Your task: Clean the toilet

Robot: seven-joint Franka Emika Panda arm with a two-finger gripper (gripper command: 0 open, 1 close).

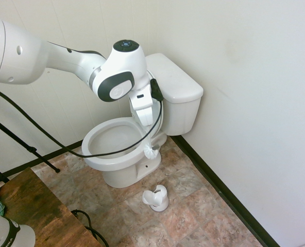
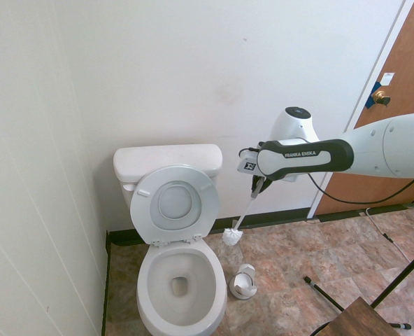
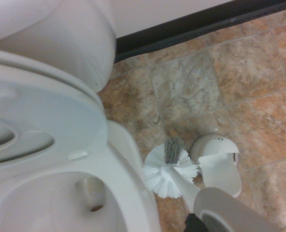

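A: Wrist view puts the white brush (image 3: pixel 171 170) nearest to us, its bristle head hanging above the tiled floor (image 3: pixel 259 72), just beside the outer wall of the toilet (image 3: pixel 61 145) and not yet over the water

B: From the second exterior view we read the gripper (image 2: pixel 257 183) as clamped together on the brush's handle, which slants down and toward the bowl, so the head sits lower than we might assume

A: Then our worry is the rim: if we sweep sideways toward the bowl at this height, the bristles could catch the porcelain edge and twist the handle in the fingers

B: Beside the brush stands the small holder (image 3: pixel 219 164) on the floor; we could knock it over if we dip first

A: Farther back, the raised lid (image 2: pixel 175 203) leans on the tank (image 2: pixel 168 159) against the wall; we judge a wide swing of the arm could bump it shut onto the open seat
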